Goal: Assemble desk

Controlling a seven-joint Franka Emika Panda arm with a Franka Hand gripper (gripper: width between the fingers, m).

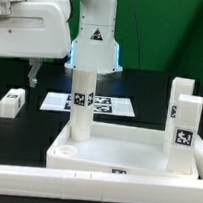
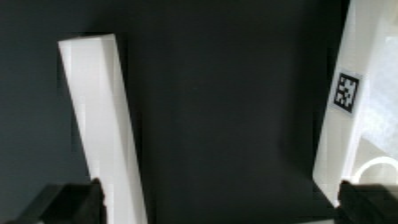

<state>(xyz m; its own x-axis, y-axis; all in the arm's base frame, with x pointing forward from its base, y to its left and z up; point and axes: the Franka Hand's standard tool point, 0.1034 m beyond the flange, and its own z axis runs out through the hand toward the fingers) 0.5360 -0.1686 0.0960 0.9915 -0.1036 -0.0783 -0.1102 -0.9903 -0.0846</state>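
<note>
tabletop [image 1: 135, 153]: leg [image 1: 80, 106] upright in corner socket | fingers [image 2: 68, 203]: state unclear

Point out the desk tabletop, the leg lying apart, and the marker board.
Desk tabletop [image 1: 135, 153]: exterior view, bare inner surface.
Lying leg [image 1: 12, 103]: exterior view, its side.
Marker board [image 1: 57, 101]: exterior view, bare white part beside its tags.

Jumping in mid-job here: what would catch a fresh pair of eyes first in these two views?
A white leg stands upright in the tabletop's corner socket at the exterior view's left, under the arm. Two more legs stand at the tabletop's right edge, and one leg lies alone on the black table, far left.
</note>
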